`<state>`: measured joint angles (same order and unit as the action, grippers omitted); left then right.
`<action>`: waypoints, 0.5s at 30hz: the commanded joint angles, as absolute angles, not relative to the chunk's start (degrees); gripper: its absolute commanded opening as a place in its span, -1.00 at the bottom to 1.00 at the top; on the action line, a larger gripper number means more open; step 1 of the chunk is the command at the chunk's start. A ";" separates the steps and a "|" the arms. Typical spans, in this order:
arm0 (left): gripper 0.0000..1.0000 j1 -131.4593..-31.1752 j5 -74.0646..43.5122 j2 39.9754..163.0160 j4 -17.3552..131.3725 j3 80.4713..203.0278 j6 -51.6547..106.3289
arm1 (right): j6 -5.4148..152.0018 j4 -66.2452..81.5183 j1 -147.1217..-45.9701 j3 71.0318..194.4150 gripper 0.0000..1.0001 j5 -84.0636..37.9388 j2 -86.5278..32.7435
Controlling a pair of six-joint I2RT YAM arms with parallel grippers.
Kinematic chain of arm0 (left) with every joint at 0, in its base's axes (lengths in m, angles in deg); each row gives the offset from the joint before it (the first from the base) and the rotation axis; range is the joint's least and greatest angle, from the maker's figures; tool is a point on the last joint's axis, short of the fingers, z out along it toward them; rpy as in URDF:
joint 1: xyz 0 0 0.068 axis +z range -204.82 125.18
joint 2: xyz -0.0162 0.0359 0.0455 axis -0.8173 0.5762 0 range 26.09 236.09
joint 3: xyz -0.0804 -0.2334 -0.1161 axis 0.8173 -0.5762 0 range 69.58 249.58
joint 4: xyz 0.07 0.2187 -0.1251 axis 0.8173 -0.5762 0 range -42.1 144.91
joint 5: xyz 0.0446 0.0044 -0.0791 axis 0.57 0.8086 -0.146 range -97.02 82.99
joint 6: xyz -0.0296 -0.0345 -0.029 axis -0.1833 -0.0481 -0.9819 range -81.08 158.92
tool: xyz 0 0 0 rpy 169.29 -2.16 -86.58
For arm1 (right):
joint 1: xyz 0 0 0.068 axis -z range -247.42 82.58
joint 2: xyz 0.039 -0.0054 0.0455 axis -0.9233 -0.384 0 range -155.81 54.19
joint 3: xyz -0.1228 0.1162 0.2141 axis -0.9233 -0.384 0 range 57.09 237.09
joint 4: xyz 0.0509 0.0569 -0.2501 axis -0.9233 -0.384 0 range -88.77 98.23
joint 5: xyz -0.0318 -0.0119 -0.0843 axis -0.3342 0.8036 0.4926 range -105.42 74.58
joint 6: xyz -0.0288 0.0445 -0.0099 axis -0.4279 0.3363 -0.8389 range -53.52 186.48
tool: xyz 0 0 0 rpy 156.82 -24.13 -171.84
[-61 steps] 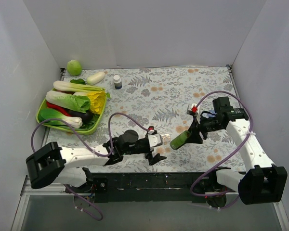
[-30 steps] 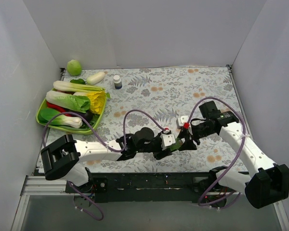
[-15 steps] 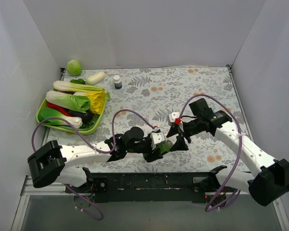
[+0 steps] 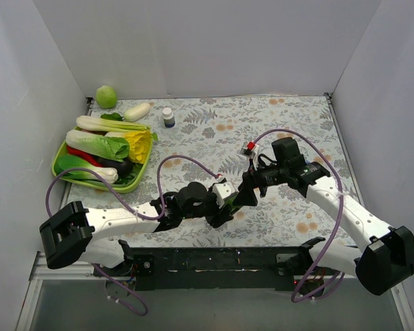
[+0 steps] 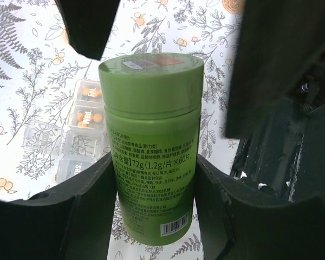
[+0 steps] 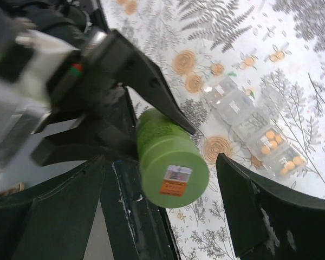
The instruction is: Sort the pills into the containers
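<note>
Left wrist view: left gripper [image 5: 154,165] clamped on a green pill bottle [image 5: 151,103]. Right gripper [image 6: 161,161] spread wide around the bottle's cap. Clear containers strip [image 5: 76,135] lies on the floral tablecloth [image 5: 21,65] beyond, holding orange pills [image 5: 92,93].

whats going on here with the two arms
The left gripper holds a green bottle by its body, above the table. The right gripper is open, fingers either side of the cap, not touching it. The cap is on. The pill box lies below on the table, orange pills in some compartments.
</note>
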<state>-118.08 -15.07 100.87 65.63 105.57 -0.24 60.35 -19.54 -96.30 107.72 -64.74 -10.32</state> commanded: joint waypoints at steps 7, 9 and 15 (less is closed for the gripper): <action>-1.00 -118.45 -11.76 100.09 68.18 108.08 -1.07 | 68.15 -15.32 -97.74 105.34 0.63 -57.95 -11.99; -1.00 -118.36 -11.59 100.09 68.18 107.99 -0.99 | 68.06 -15.67 -98.00 105.43 0.34 -60.40 -12.26; -1.00 -118.45 -10.36 98.78 67.39 107.46 0.42 | 62.97 -19.89 -99.14 108.24 -0.62 -67.53 -14.62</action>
<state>-118.32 -12.23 100.87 65.39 105.94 -0.90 65.59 -17.50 -97.55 105.93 -59.30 -13.10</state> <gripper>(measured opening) 0.502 0.559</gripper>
